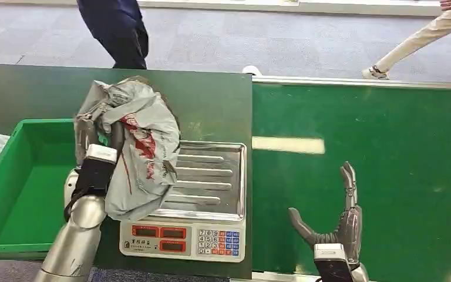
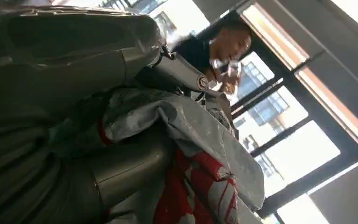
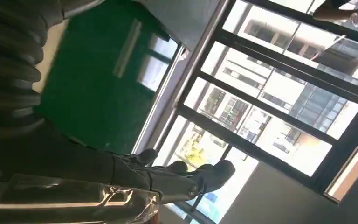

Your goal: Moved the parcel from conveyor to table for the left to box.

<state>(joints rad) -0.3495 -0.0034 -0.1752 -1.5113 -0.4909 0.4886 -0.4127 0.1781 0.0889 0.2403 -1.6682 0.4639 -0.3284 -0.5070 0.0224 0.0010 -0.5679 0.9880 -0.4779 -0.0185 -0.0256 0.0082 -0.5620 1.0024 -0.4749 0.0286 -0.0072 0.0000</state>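
Observation:
The parcel (image 1: 144,147) is a crumpled grey plastic mailer with red print. My left hand (image 1: 94,126) grips it and holds it up over the left part of the scale's steel pan (image 1: 211,173), beside the green bin (image 1: 17,194). In the left wrist view the grey and red bag (image 2: 200,154) wraps around my fingers (image 2: 182,70). Over the green conveyor belt (image 1: 387,153), my right hand (image 1: 335,220) stays open, thumb out and fingers straight, holding nothing. The same hand (image 3: 168,175) appears in the right wrist view with its fingers together and bare.
A weighing scale (image 1: 182,238) with red displays and a keypad sits at the table's front edge. The dark green table (image 1: 29,88) runs behind it. One person (image 1: 117,29) stands behind the table and another (image 1: 423,35) walks past the belt's far side.

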